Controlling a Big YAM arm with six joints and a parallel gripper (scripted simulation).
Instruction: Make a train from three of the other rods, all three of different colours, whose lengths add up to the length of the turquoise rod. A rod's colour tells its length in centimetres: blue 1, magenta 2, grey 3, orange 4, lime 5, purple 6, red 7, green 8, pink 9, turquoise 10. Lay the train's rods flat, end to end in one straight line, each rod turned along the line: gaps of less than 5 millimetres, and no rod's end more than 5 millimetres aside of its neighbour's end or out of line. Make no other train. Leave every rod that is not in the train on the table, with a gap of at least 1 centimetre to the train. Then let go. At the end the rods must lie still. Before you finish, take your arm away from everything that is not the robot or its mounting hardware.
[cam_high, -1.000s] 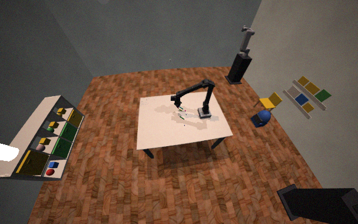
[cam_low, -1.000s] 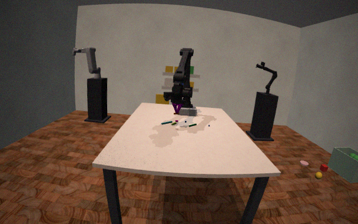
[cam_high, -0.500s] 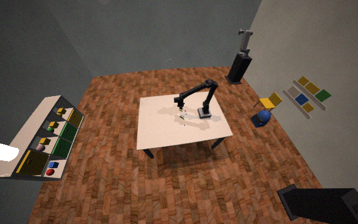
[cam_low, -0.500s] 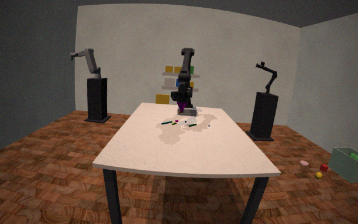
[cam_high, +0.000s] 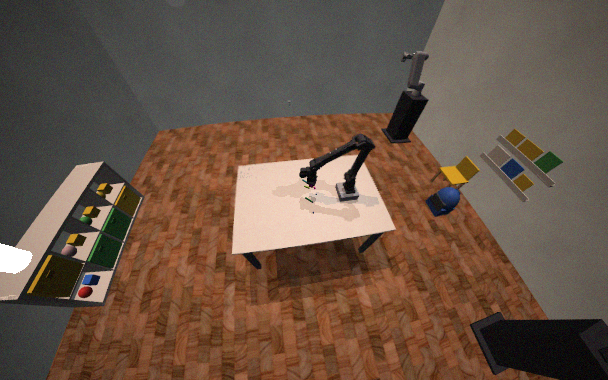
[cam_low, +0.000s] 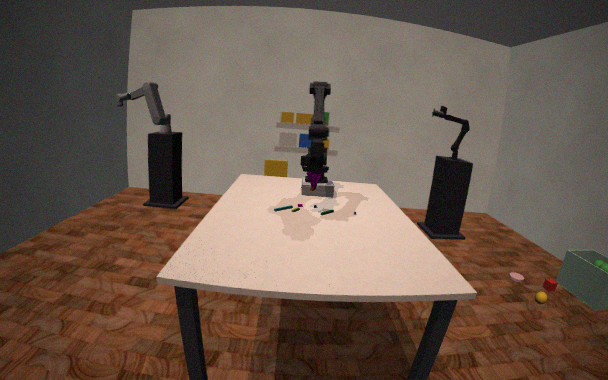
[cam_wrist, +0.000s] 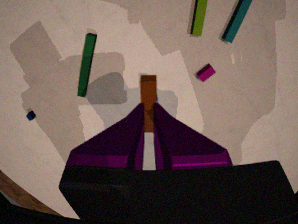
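Note:
My gripper is shut on the orange rod, held above the table. In the wrist view the green rod lies left of it, a small blue rod farther left. The magenta rod lies right, turned askew. Beyond it are the lime rod and the turquoise rod, apart from each other and cut by the view's edge. Another blue rod lies between magenta and green in the exterior view; the gripper seems to hide it in the wrist view.
The white table carries the rods near its middle, in front of the arm's base. Shadows of the arm fall across them. Shelves and two other arms on pedestals stand away from the table.

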